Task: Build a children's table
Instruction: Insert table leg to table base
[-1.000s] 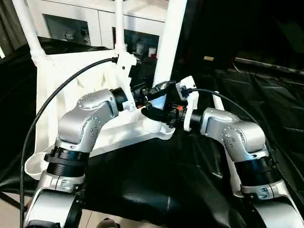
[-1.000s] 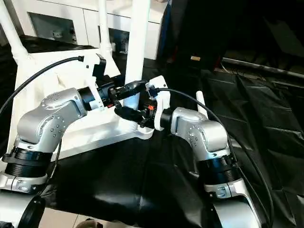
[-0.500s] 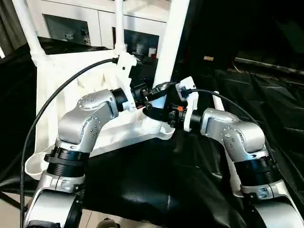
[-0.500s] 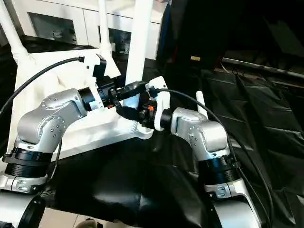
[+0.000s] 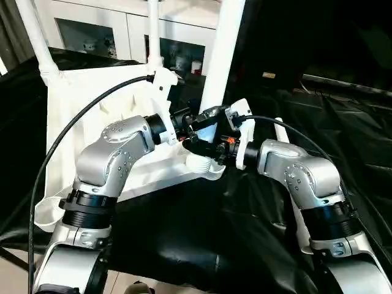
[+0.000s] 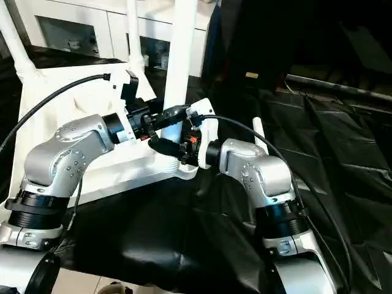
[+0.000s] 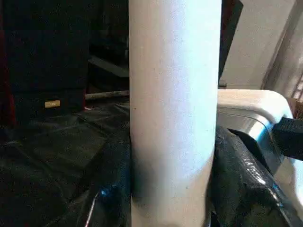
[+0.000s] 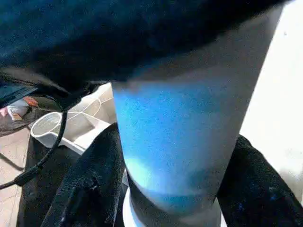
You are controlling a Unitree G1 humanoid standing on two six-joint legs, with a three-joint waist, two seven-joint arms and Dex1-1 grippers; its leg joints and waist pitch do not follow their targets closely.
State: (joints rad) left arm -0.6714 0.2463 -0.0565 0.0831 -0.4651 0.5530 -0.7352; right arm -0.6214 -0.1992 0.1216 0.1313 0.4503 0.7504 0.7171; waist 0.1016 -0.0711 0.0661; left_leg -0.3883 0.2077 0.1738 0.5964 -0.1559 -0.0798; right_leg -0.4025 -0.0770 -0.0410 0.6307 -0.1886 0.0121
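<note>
Left wrist view: left gripper (image 7: 171, 208) holds a white leg (image 7: 174, 104), one black finger (image 7: 111, 189) pressed to each side of the tube. Right gripper (image 8: 165, 189) clamps the same leg just below the left one, fingers tight on both sides. Directly under the right gripper, the leg stands nearly upright in a corner socket (image 5: 205, 164) of the upturned tabletop (image 5: 92, 110). Beyond both grippers, two more legs (image 5: 38, 41) stand in far sockets. Black cloth (image 5: 202, 233) lies beneath; white cabinet (image 5: 98, 27) behind.

The children's table (image 5: 92, 110) is plain white all over, its legs (image 5: 223, 52) too; black cloth (image 5: 202, 239) drapes the desk; forearms (image 5: 113, 156) are silver.
</note>
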